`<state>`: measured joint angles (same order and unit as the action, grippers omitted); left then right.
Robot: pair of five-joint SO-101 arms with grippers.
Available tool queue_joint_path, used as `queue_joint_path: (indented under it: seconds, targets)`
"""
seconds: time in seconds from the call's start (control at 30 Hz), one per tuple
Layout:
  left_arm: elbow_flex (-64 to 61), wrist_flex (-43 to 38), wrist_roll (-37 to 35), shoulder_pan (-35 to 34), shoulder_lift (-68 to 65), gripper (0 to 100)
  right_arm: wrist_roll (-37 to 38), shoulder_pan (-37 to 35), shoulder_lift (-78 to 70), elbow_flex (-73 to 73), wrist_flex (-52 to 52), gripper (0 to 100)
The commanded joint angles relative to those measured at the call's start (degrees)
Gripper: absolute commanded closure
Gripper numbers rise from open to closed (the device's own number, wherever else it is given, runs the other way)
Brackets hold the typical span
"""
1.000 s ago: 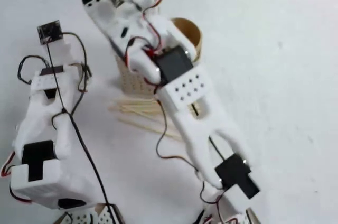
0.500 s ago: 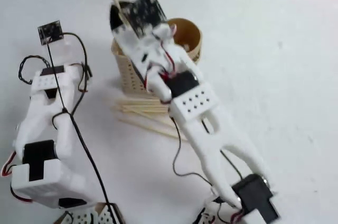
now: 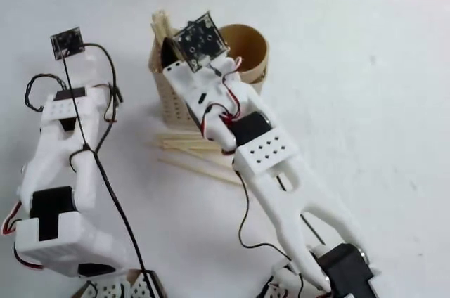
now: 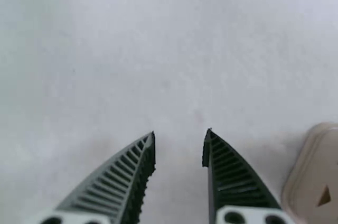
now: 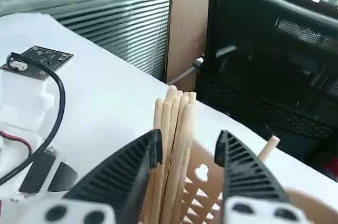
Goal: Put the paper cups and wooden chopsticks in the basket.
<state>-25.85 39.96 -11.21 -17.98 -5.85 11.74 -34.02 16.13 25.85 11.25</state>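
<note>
straddling a bundle of wooden chopsticks (image 5: 174, 129) upright in the basket's (image 3: 172, 105) far-left corner, the right gripper (image 5: 187, 145) has its fingers parted, probably so the wall props them near the paper cup (image 3: 249, 45). loose chopsticks (image 3: 190, 147) lie on the table (image 3: 351, 66) just nearer than the basket. the left gripper (image 4: 179, 145) hangs at left, fingers spread, out of the way.

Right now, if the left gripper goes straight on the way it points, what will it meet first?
Probably the bare table: the open left gripper points at it with nothing in between. The beige object nearby seems outside that line, though depth is unclear.
</note>
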Motion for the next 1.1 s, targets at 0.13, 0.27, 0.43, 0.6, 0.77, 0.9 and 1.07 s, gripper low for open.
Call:
queue_joint_path:
  seconds: [0.13, 0.27, 0.43, 0.6, 0.77, 0.9, 1.07]
  targets:
    - [0.8, -1.0, 0.7, 0.6, 1.6, 83, 0.0, 0.2, 10.7, -14.8, 30.0, 93.2]
    - [0.8, -1.0, 0.8, 0.6, 1.6, 83, 0.7, 0.2, 17.2, -19.2, 48.3, 95.4]
    - [0.8, -1.0, 0.8, 0.6, 1.6, 83, 12.2, -2.3, 20.2, -20.4, 62.8, 95.3]
    - [0.8, -1.0, 0.8, 0.6, 1.6, 83, 22.5, -5.4, 17.3, -8.1, 65.6, 95.3]
    - [0.8, -1.0, 0.8, 0.6, 1.6, 83, 25.5, -8.1, 12.4, 10.5, 52.6, 95.2]
    - [0.8, -1.0, 0.8, 0.6, 1.6, 83, 25.6, -9.2, 7.8, 19.2, 41.7, 95.2]
    - [0.8, -0.9, 0.8, 0.6, 1.6, 83, 29.7, -9.3, -0.2, 21.9, 34.6, 89.4]
